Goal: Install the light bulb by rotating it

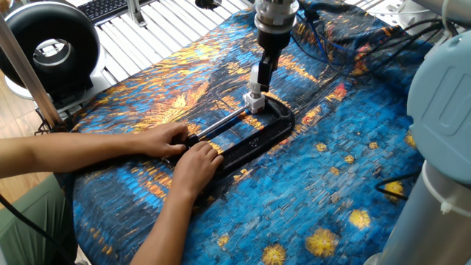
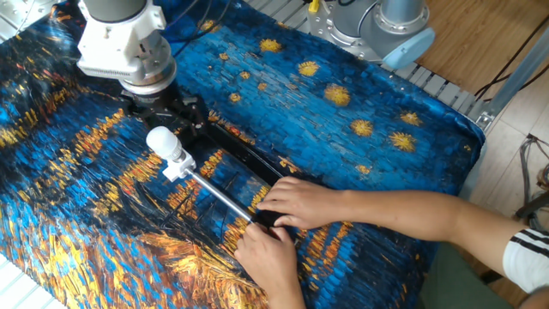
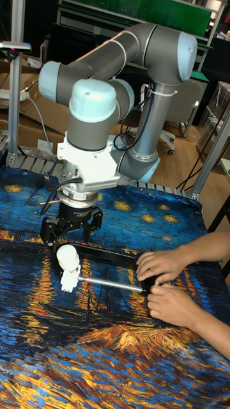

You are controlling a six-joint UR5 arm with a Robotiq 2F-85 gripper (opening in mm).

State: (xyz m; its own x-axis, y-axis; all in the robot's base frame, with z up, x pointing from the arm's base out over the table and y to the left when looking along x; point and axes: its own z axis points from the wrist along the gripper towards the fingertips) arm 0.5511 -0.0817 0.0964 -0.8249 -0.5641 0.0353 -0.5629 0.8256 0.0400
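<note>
The light bulb [image 2: 160, 139] [image 3: 67, 256] [image 1: 255, 79] is a small white globe standing upright in the white socket block [image 2: 177, 165] [image 3: 67, 281] at the end of the black C-clamp [image 1: 254, 138] [image 2: 244, 165]. My gripper [image 2: 162, 113] [image 3: 71, 230] [image 1: 264, 62] hangs just above and behind the bulb. Its jaws are spread wider than the globe and touch nothing. A person's two hands [image 1: 180, 151] [image 2: 287, 219] hold the clamp's handle end, beside the silver screw rod [image 2: 219, 196].
A blue and orange painted cloth [image 1: 346, 169] covers the table. A black round fan [image 1: 48, 48] and a keyboard [image 1: 110, 7] sit beyond its far left edge. Cables [image 1: 346, 40] trail behind the arm. The robot base [image 2: 382, 26] stands at the cloth's far side.
</note>
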